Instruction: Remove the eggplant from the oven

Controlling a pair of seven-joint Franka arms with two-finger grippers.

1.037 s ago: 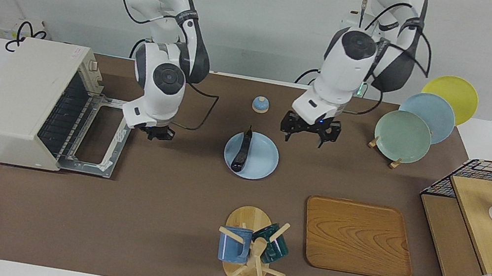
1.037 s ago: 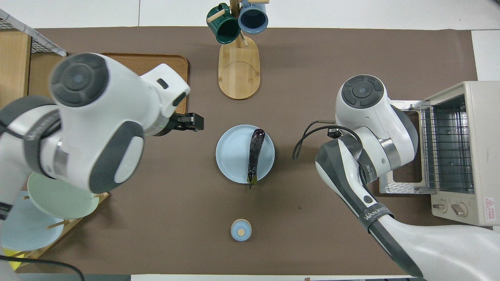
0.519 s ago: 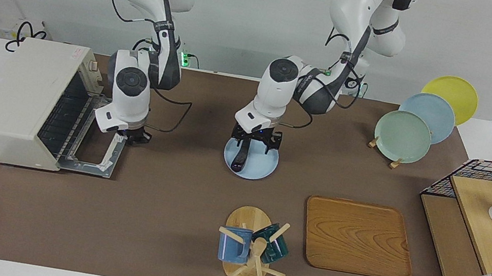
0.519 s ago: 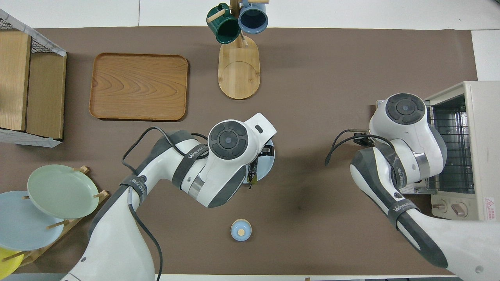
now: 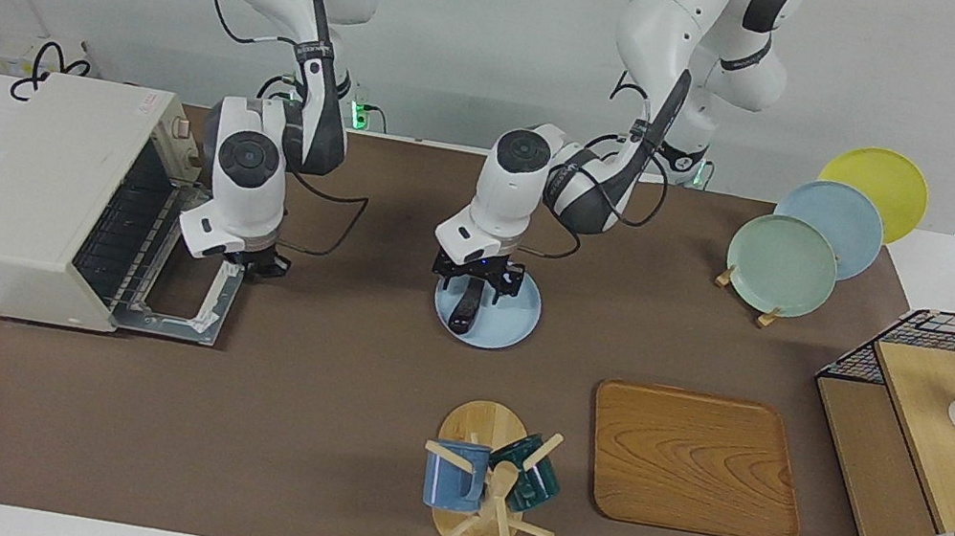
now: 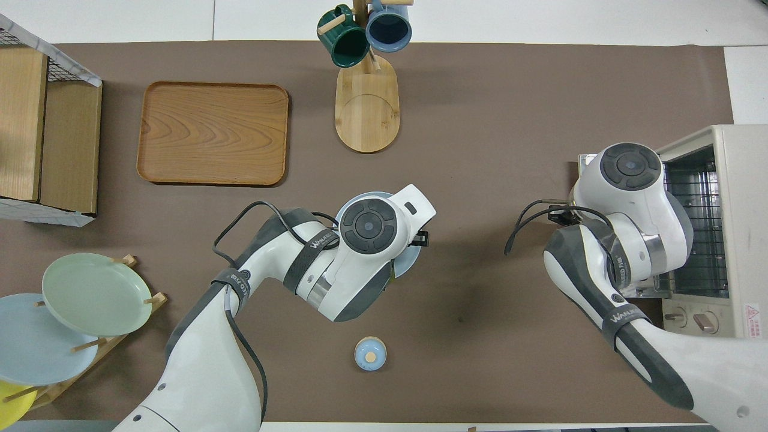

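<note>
Left claw [image 5: 475,284] low over eggplant [image 5: 462,313] on plate [image 5: 509,324], fingers apart, straddling stem half; judged: centre, close gently, glossy skin may slip. Eggplant long axis runs toward/away from robots, stem end hidden. Right claw [image 5: 265,264] shut, just beside open oven [image 5: 26,183] door

We list one eggplant [image 5: 462,312], slim, glossy, dark purple-black, lying flat on a pale blue plate [image 5: 513,318]. We list one oven [image 5: 30,188], boxy, off-white, door [image 5: 189,278] folded down open, at the right arm's end of the desk.
</note>
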